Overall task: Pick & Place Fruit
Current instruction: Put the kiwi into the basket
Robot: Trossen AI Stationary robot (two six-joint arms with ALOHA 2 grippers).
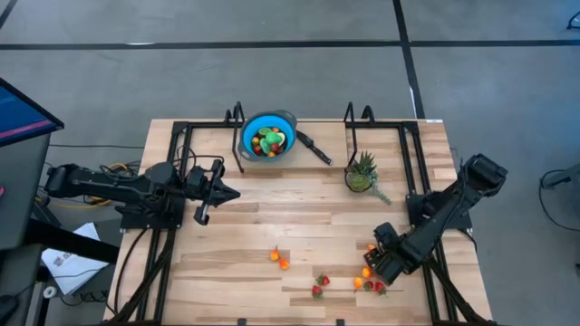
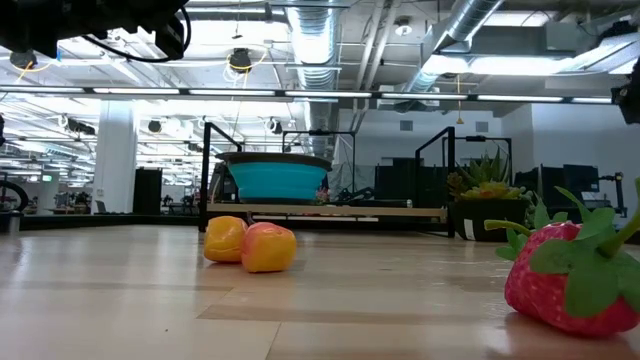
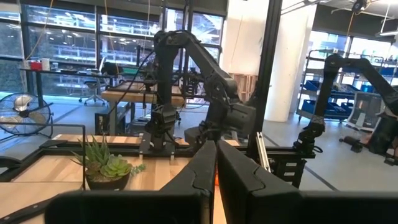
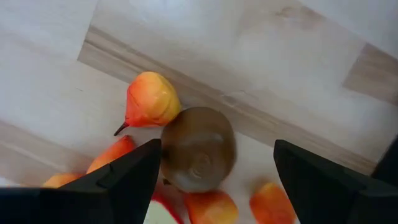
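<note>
A pale wooden plank table (image 1: pixel 299 226) fills the middle of the high view. At its left edge the left gripper (image 1: pixel 220 192) waits, its fingers (image 3: pixel 199 174) pressed together on nothing. At the lower right the right gripper (image 1: pixel 376 263) hangs over a cluster of small toy fruit (image 1: pixel 367 282), fingers (image 4: pixel 124 180) spread wide on either side of a round brown kiwi (image 4: pixel 198 148), with an orange-yellow pear-shaped piece (image 4: pixel 149 101) just beside it. 2 orange pieces (image 1: pixel 279 259) lie apart at lower centre. A round blue bowl (image 1: pixel 268 134) holding more fruit sits at the top centre.

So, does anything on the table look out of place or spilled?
Yes. Several toy fruits lie scattered loose on the table's near edge, away from the blue bowl that already holds others. The right gripper hovers open over them.
</note>
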